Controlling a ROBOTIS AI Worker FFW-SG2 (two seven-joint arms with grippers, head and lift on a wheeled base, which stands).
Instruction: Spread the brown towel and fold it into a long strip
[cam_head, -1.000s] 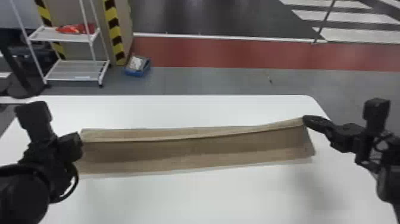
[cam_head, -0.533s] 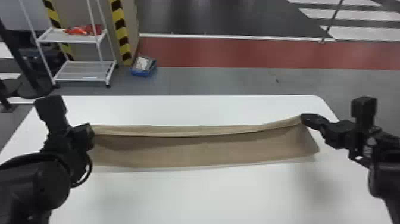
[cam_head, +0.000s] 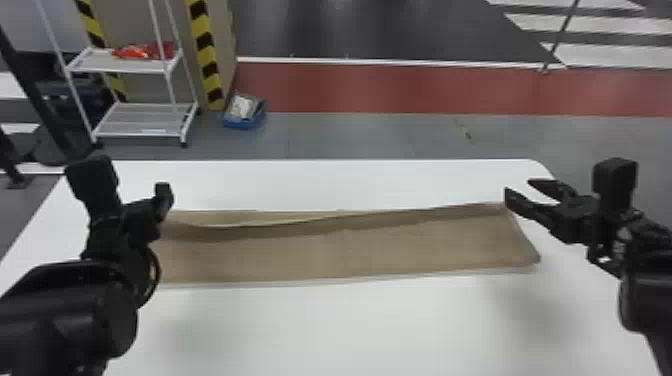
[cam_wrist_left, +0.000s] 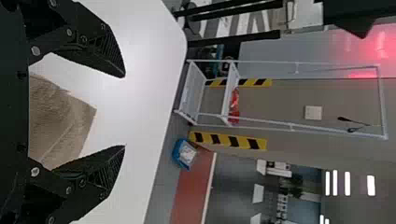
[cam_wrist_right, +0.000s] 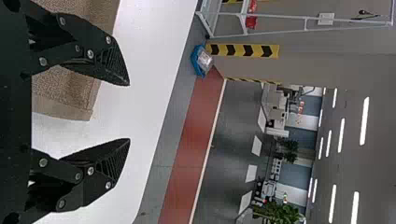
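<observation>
In the head view the brown towel (cam_head: 350, 245) lies across the white table as a long band, its far edge turned over toward the near side, a slightly raised fold line along it. My left gripper (cam_head: 162, 200) is at the towel's left end, hiding part of it; in the left wrist view the left gripper (cam_wrist_left: 125, 111) stands open, with a towel corner (cam_wrist_left: 70, 121) lying behind its gap. At the far right corner is my right gripper (cam_head: 517, 190), open. The right wrist view has the right gripper (cam_wrist_right: 130, 112) with fingers apart, near the towel end (cam_wrist_right: 70, 98), nothing between the tips.
The white table (cam_head: 350, 330) extends on the near side of the towel, with a narrower strip beyond it. Past the table, on the floor, are a white shelf cart (cam_head: 140, 120) at the left and a blue bin (cam_head: 245, 112).
Both grippers have let go of the towel's far edge, and the right one has opened at its corner. The raised edge has dropped flatter. The left arm has shifted slightly right in the head view.
</observation>
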